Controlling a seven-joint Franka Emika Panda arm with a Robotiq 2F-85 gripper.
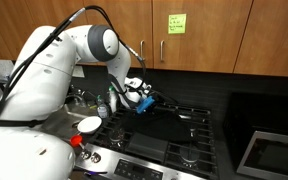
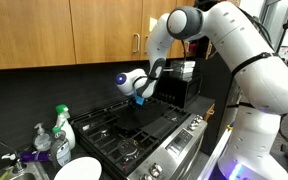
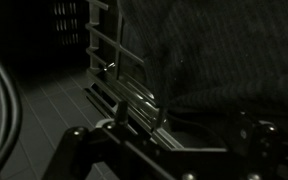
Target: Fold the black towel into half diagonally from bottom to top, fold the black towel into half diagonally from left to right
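Because my two fingers stand wide apart in the wrist view, my pincer (image 1: pixel 147 101) is let go and holds nothing. It hangs low over the stove (image 2: pixel 181 133). The black towel (image 3: pixel 219 60) lies just under my pincer and a little in front of it, on top of the grates (image 3: pixel 104 50). The towel is plain and black, with no shine. It looks soft and thin. It does not lie flat: I can see gentle bumps and folds in it. One edge of it runs beside the bare grate bars. The wrist view is very dark, so I cannot tell the towel's whole shape or how it is folded. In both exterior views the towel is hard to pick out from the dark stove below my pincer. I cannot tell if my fingers touch the cloth.
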